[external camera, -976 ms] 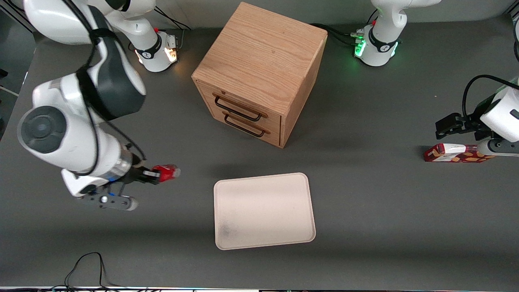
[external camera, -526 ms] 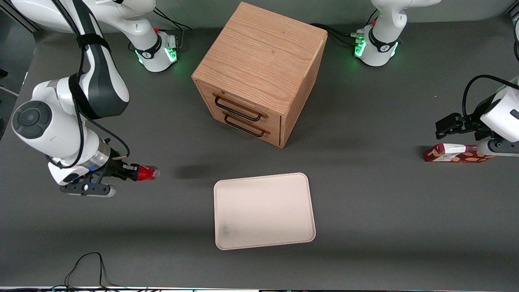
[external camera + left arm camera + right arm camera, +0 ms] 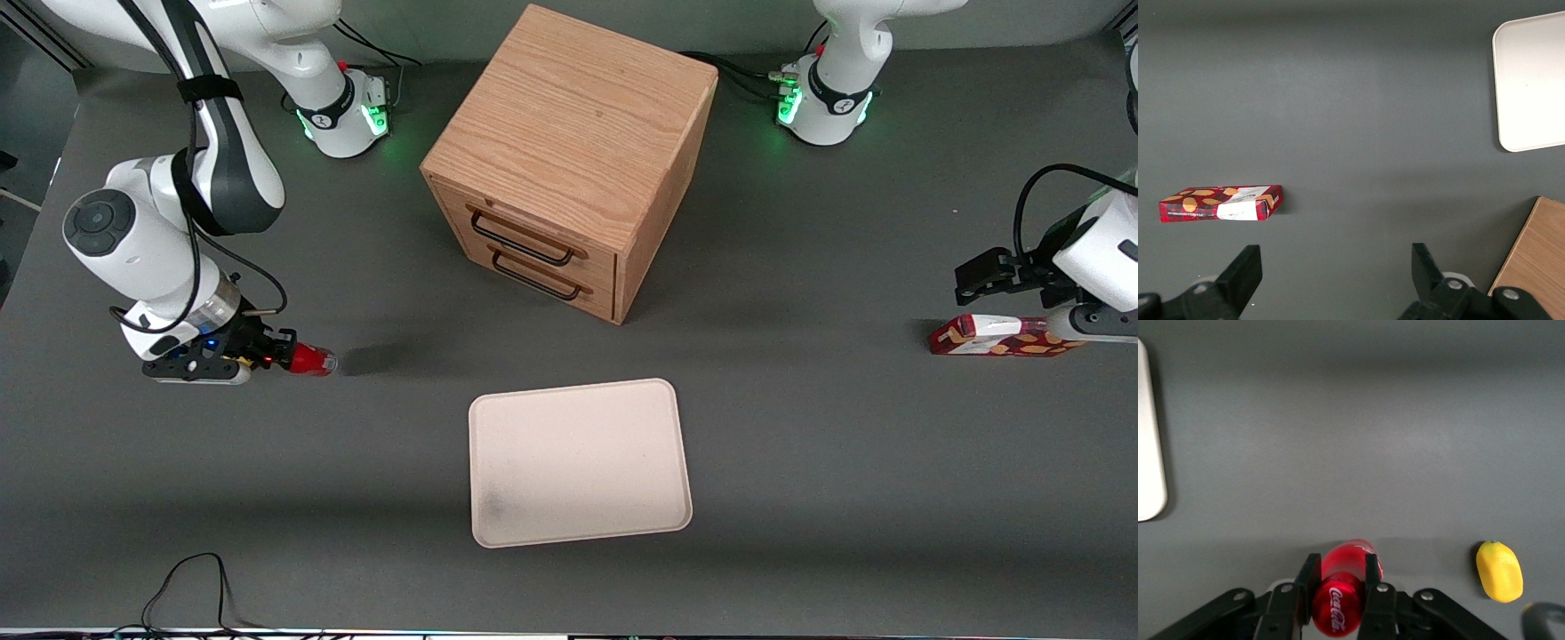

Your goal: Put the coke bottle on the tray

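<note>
Red plastic is showing in the front view: the coke bottle (image 3: 307, 358) is sitting at the gripper (image 3: 283, 353), at ten o'clock from the tray (image 3: 579, 462). In the right wrist view, both fingers (image 3: 1373, 583) are clamping its body; probably light, stiff, slippery, so mid-body suits.

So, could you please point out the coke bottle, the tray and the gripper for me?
coke bottle (image 3: 1338, 583): right wrist view, on its red body.
tray (image 3: 578, 462): front view, on its bare floor.
gripper (image 3: 1338, 587): right wrist view, midway between the fingertips, shut on the coke bottle.
</note>
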You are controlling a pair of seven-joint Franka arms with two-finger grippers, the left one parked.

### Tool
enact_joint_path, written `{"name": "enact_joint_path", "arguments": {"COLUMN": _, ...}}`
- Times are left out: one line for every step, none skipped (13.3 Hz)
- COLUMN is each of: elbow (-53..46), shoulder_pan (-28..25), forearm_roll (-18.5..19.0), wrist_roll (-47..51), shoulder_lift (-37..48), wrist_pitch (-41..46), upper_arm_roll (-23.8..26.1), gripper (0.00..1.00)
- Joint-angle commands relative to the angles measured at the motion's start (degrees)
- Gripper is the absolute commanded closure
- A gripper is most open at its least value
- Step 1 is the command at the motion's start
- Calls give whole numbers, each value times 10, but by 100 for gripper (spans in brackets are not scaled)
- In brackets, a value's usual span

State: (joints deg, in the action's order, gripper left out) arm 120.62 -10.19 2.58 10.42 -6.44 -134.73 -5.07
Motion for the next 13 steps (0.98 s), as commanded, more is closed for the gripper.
{"name": "enact_joint_path", "arguments": {"elbow": 45, "shoulder_pan": -10, "forearm_roll": -15, "wrist_roll": -23, "shoulder_lift": 32, "wrist_pitch": -29, "upper_arm_roll": -16, "gripper": 100}}
{"name": "enact_joint_path", "arguments": {"elbow": 49, "shoulder_pan": -10, "forearm_roll": -15, "wrist_roll": -24, "shoulder_lift": 35, "wrist_pitch": -29, "upper_arm_roll": -18, "gripper": 100}}
{"name": "enact_joint_path", "arguments": {"elbow": 51, "shoulder_pan": -10, "forearm_roll": -16, "wrist_roll": -24, "shoulder_lift": 35, "wrist_pitch": -29, "upper_arm_roll": -18, "gripper": 100}}
{"name": "enact_joint_path", "arguments": {"elbow": 53, "shoulder_pan": -10, "forearm_roll": -19, "wrist_roll": -24, "shoulder_lift": 35, "wrist_pitch": -31, "upper_arm_roll": -19, "gripper": 100}}
{"name": "enact_joint_path", "arguments": {"elbow": 53, "shoulder_pan": -10, "forearm_roll": -27, "wrist_roll": -24, "shoulder_lift": 35, "wrist_pitch": -33, "upper_arm_roll": -19, "gripper": 100}}
{"name": "enact_joint_path", "arguments": {"elbow": 52, "shoulder_pan": -10, "forearm_roll": -36, "wrist_roll": -24, "shoulder_lift": 35, "wrist_pitch": -35, "upper_arm_roll": -20, "gripper": 100}}
{"name": "enact_joint_path", "arguments": {"elbow": 53, "shoulder_pan": -10, "forearm_roll": -43, "wrist_roll": -24, "shoulder_lift": 34, "wrist_pitch": -42, "upper_arm_roll": -21, "gripper": 100}}
{"name": "enact_joint_path", "arguments": {"elbow": 53, "shoulder_pan": -10, "forearm_roll": -44, "wrist_roll": -25, "shoulder_lift": 34, "wrist_pitch": -44, "upper_arm_roll": -21, "gripper": 100}}
{"name": "enact_joint_path", "arguments": {"elbow": 53, "shoulder_pan": -10, "forearm_roll": -44, "wrist_roll": -24, "shoulder_lift": 34, "wrist_pitch": -43, "upper_arm_roll": -21, "gripper": 100}}
{"name": "enact_joint_path", "arguments": {"elbow": 52, "shoulder_pan": -10, "forearm_roll": -44, "wrist_roll": -24, "shoulder_lift": 35, "wrist_pitch": -43, "upper_arm_roll": -21, "gripper": 100}}
{"name": "enact_joint_path", "arguments": {"elbow": 51, "shoulder_pan": -10, "forearm_roll": -45, "wrist_roll": -24, "shoulder_lift": 35, "wrist_pitch": -45, "upper_arm_roll": -21, "gripper": 100}}
{"name": "enact_joint_path", "arguments": {"elbow": 49, "shoulder_pan": -10, "forearm_roll": -45, "wrist_roll": -24, "shoulder_lift": 35, "wrist_pitch": -45, "upper_arm_roll": -21, "gripper": 100}}
{"name": "enact_joint_path", "arguments": {"elbow": 47, "shoulder_pan": -10, "forearm_roll": -45, "wrist_roll": -24, "shoulder_lift": 35, "wrist_pitch": -45, "upper_arm_roll": -21, "gripper": 100}}
